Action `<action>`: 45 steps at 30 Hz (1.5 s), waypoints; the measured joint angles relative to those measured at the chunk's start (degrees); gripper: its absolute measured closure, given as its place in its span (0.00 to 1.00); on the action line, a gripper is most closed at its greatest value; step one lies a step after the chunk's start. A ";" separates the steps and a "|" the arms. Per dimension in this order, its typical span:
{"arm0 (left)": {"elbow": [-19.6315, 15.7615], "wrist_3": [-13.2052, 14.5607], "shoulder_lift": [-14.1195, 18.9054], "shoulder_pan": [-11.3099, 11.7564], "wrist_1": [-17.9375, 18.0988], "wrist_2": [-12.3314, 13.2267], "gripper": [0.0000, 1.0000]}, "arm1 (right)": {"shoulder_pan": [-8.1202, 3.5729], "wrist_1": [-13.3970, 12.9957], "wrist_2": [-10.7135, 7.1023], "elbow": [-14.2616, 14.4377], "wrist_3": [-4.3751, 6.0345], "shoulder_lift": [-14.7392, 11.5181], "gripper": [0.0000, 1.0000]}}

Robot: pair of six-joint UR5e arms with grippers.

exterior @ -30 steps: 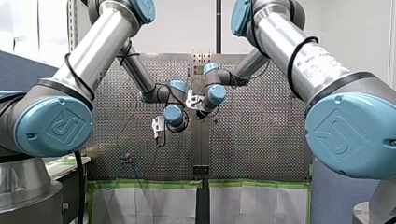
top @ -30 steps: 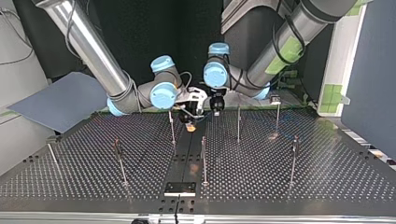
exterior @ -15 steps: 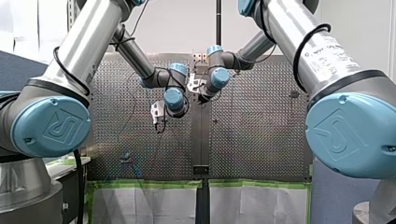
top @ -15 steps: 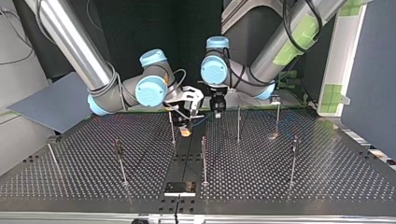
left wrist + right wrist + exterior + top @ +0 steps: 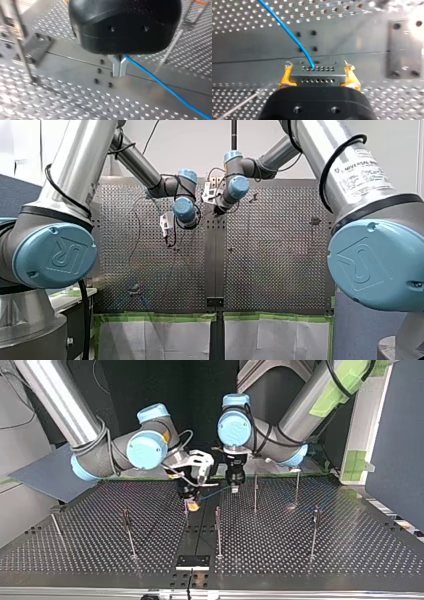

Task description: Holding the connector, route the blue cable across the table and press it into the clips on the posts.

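Front/top cams opposed, wrist cams close-up

Hard glare whitens the table (image 5: pixel 410 13) under bright light.

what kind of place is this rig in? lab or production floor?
Probably a robotics lab bench, not a production line: a perforated metal table studded with thin upright metal posts, my silver-and-blue right arm and left arm over it, green tape on a white side panel, and a thin blue cable.
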 joint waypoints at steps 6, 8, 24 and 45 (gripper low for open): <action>0.00 0.00 3.12 0.34 -0.37 0.13 1.00 | -0.02 0.94 -0.04 0.12 -0.25 -2.84 1.00; 0.01 0.00 4.08 0.47 -0.69 0.15 1.00 | -0.02 1.31 -0.06 0.13 -0.38 -3.72 1.00; 0.95 -0.04 11.41 2.14 0.59 4.03 1.00 | -0.05 2.58 -0.01 2.21 -2.03 -11.09 1.00; 2.30 0.47 7.86 3.44 0.87 6.11 1.00 | -0.57 2.14 -0.09 2.34 -2.30 -8.93 1.00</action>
